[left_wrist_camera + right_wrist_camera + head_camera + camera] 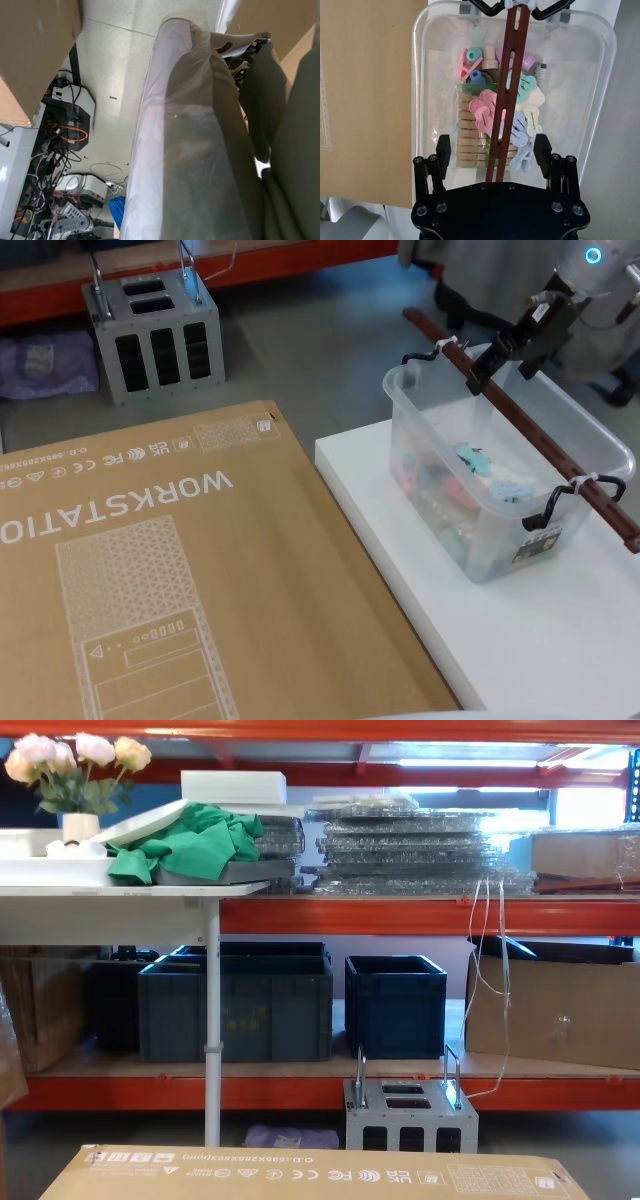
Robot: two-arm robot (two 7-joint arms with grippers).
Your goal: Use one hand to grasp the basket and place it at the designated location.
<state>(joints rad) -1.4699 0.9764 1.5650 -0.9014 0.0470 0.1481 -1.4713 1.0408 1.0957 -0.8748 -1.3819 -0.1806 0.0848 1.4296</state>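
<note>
Right gripper point(492, 152) at frame bottom, fingers point(443, 150) open astride the bar handle point(506, 95), which runs lengthwise up-frame over my basket point(601, 90).

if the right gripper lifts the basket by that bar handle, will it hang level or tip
It would probably hang roughly level: the right gripper straddles the bar handle near its middle. The load looks light, just small plastic clips and wooden pegs. These loose pieces may slide a little.
</note>
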